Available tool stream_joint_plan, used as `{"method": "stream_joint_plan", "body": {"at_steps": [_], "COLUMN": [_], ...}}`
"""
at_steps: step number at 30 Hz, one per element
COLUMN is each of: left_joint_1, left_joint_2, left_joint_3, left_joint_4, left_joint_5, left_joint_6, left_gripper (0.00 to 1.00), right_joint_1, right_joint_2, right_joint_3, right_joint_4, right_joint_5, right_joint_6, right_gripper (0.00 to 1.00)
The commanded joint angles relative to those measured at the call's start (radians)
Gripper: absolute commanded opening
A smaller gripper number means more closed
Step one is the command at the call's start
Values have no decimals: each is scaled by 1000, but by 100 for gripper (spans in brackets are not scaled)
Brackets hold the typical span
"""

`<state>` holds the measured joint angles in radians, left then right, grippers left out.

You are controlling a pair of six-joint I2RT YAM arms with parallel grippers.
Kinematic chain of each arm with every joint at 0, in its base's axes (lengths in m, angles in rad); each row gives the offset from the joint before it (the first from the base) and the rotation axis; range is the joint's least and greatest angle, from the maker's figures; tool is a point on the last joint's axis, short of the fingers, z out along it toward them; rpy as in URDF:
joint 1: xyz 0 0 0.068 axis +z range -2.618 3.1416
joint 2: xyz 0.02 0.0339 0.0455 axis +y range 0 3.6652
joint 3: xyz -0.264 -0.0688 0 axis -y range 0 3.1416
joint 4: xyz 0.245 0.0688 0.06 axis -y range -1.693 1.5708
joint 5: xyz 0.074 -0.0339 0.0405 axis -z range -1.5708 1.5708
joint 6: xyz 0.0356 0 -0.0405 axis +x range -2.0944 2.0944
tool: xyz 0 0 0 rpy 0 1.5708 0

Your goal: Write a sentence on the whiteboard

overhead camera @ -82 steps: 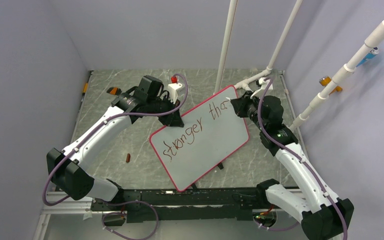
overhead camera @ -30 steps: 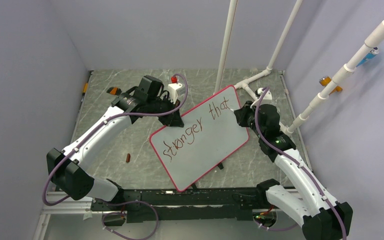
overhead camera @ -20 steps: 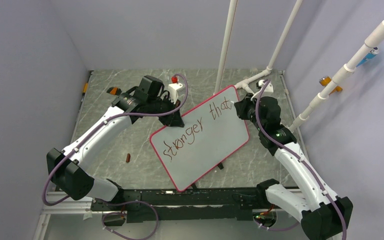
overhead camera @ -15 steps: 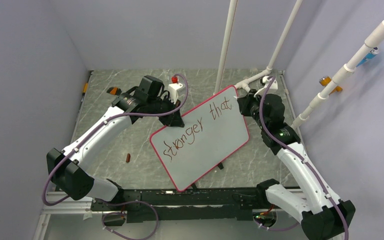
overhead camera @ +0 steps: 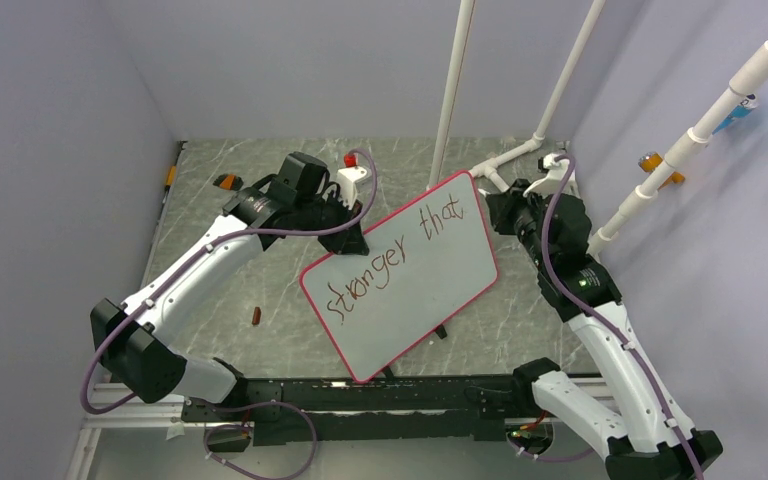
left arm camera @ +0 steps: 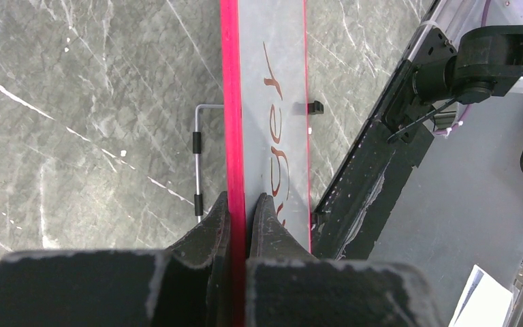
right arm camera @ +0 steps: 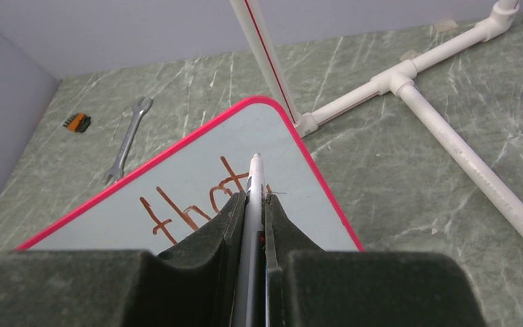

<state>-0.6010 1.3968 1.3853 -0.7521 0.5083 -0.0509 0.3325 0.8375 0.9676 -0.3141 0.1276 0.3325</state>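
The whiteboard (overhead camera: 430, 300), white with a pink-red rim, stands tilted in the middle of the table. The sentence (overhead camera: 390, 258) on it reads "stronger that" in dark red. My left gripper (overhead camera: 358, 240) is shut on the board's upper-left rim. In the left wrist view its fingers (left arm camera: 242, 199) pinch the red rim (left arm camera: 231, 102). My right gripper (overhead camera: 498, 212) sits just off the board's right corner, shut on a grey marker (right arm camera: 254, 178). The marker's tip points at the board (right arm camera: 197, 170) just past the word "that" (right arm camera: 191, 204).
White pipes (right arm camera: 408, 75) run across the table behind the board, with upright poles (overhead camera: 450, 90). A wrench (right arm camera: 128, 139) and a small orange-black piece (right arm camera: 75, 121) lie at the far left. A small red cap (overhead camera: 255, 316) lies left of the board, and a metal stand leg (left arm camera: 197, 157) behind it.
The word "tha" gained its last "t". My right gripper then drew back to the right, off the board, with the marker. The left arm and the board stayed put.
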Motion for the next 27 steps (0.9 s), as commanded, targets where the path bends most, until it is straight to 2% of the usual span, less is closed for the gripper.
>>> {"method": "stream_joint_plan", "body": {"at_steps": [1, 9, 12, 17, 23, 27], "left_joint_1": [4, 4, 4, 5, 4, 4], "left_joint_2": [-3, 5, 8, 13, 11, 11], "left_joint_3": [-8, -8, -9, -6, -8, -8], "left_joint_4": [43, 41, 43, 42, 43, 45], "left_joint_5": [-253, -269, -274, -276, -276, -279], "left_joint_6": [201, 201, 200, 197, 197, 197], "left_gripper": [0, 0, 0, 0, 0, 0], "right_joint_1": [-2, 1, 39, 113, 294, 384], "right_joint_2": [0, 18, 18, 20, 11, -10], "right_joint_3": [45, 60, 58, 36, 2, -58], "right_joint_4": [-16, -52, -66, -81, -90, -52], "right_joint_5": [-55, -176, -200, -169, -21, -11], "right_joint_6": [-17, -52, -62, -59, -89, -98], "right_gripper": [0, 0, 0, 0, 0, 0]}}
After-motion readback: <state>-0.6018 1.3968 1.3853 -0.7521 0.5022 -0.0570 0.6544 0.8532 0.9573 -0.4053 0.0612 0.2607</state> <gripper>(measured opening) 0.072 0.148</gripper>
